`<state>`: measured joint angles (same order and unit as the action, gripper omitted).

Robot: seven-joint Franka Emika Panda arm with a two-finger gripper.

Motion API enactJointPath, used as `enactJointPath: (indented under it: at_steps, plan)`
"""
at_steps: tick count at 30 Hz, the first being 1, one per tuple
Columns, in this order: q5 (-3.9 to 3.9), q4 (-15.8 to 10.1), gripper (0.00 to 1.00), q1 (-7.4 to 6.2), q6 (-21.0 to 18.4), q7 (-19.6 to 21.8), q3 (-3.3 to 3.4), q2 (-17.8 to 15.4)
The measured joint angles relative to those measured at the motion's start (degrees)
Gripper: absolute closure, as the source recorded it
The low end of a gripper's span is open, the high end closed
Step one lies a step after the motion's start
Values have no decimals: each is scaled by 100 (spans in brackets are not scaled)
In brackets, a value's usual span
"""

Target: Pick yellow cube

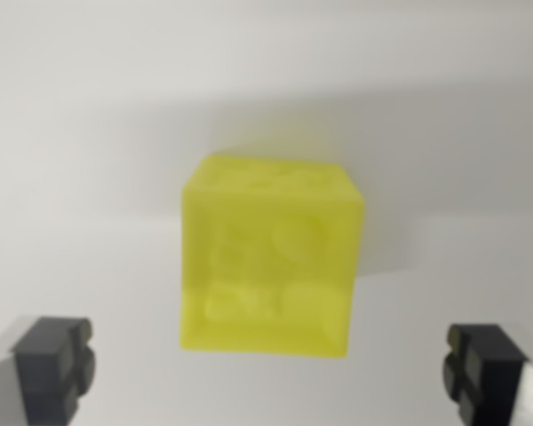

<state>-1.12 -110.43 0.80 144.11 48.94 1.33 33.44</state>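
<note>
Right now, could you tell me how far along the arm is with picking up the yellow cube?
Done: the pincer is lined up, with the translucent yellow plastic cube centred between its two dark fingertips. In hand: the approach; the jaws stand wide open, each clear of the cube's sides. Left: closing on the cube and lifting it off the plain white surface, where it appears to rest.

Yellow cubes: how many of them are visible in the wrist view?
1. The yellow cube sits near the centre of the wrist view on the white surface, between the fingertips of the open gripper. Anything outside this close view cannot be seen.
</note>
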Motion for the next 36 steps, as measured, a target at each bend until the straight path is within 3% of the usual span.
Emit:
enactJointPath:
  at_steps: [28, 36]
  plan:
    - [-52, 303, 0, -16, 497, -32, 0, 831]
    - [-57, 328, 0, -19, 523, -36, 0, 885]
